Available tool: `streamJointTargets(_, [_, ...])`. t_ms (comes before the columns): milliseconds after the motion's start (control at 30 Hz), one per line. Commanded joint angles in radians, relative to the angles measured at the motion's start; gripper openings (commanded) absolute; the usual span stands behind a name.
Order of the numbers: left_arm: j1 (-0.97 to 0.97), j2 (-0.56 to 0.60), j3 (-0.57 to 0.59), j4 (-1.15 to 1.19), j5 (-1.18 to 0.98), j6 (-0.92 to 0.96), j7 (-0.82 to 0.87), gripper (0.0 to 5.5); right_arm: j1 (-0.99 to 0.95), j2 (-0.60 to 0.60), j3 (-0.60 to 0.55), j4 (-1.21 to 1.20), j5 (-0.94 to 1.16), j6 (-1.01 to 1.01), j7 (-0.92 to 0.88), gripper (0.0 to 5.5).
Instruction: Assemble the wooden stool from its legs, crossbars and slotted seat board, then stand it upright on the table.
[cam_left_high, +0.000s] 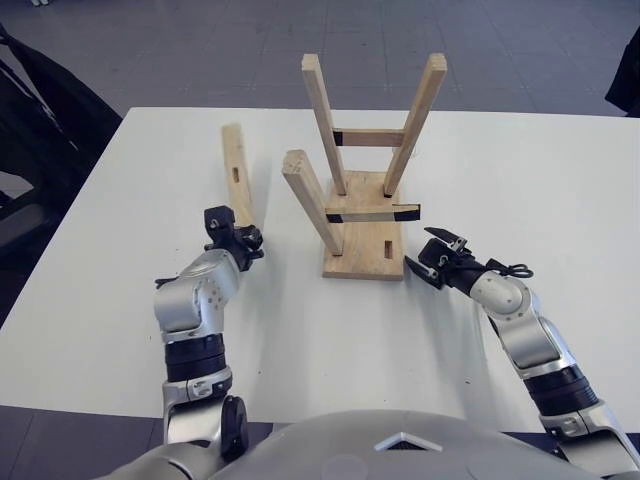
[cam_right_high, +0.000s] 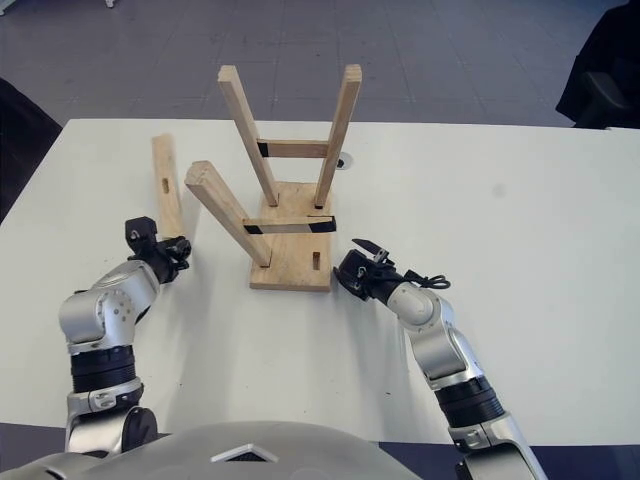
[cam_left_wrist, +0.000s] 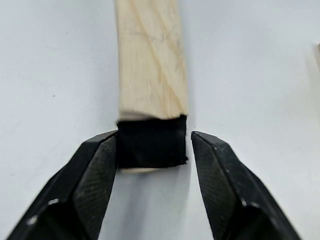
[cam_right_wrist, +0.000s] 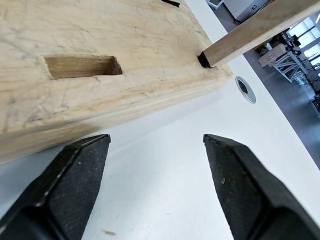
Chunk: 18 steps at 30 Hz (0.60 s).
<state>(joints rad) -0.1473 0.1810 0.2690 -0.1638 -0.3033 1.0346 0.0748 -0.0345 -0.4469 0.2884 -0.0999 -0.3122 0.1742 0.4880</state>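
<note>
Left end effector (cam_left_wrist: 154, 136) is open, with its two fingers on each side of the black-taped end (cam_left_wrist: 150, 142) of the loose leg (cam_left_high: 236, 170). One finger (cam_left_wrist: 97, 165) looks like it touches the tape. The other finger (cam_left_wrist: 220, 170) has a little gap beside it. This leg lies flat on the white surface (cam_left_high: 520, 180) and points away from the left end effector.

Right end effector (cam_left_high: 428, 255) is open too and holds nothing. It sits low over the surface, just beside the near edge of the seat board (cam_left_high: 368, 264). An empty slot (cam_right_wrist: 82, 66) in the board is right in front of it.

The seat board lies flat between the two end effectors, closer to the right one. Three legs stick up from it: two far legs (cam_left_high: 325, 120) (cam_left_high: 415, 120) and one near leg (cam_left_high: 312, 205) that leans toward the left end effector. One crossbar (cam_left_high: 370, 137) joins the two far legs. Another crossbar (cam_left_high: 370, 213) sits lower, by the near leg. A small round hole (cam_right_wrist: 245, 89) is in the surface past the board.
</note>
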Motion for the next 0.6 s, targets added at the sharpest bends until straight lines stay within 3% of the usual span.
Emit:
streamJointTargets(33, [0.138,0.077,0.067,-0.09,-0.006,0.12,-0.038,2.56,0.004,-0.008,-0.001,-0.004,-0.009,0.011,-0.002,3.44])
streamJointTargets(200, [0.068,0.094,0.073,-0.165,-0.044,0.107,-0.1,2.56,0.009,-0.008,0.009,-0.001,-0.018,0.003,-0.009,3.44])
streamJointTargets(333, [-0.005,0.191,0.027,-0.032,-0.069,-0.152,-0.342,2.56,-0.002,-0.009,0.008,0.009,-0.019,-0.004,-0.006,3.44])
streamJointTargets(500, [0.002,0.329,-0.06,0.239,-0.009,-0.487,-0.651,3.43,-0.005,-0.009,0.009,0.016,-0.02,-0.011,-0.009,3.44])
streamJointTargets(600, [-0.045,0.354,-0.09,0.43,0.02,-0.642,-0.759,3.43,-0.007,-0.009,0.008,0.018,-0.02,-0.013,-0.009,3.44])
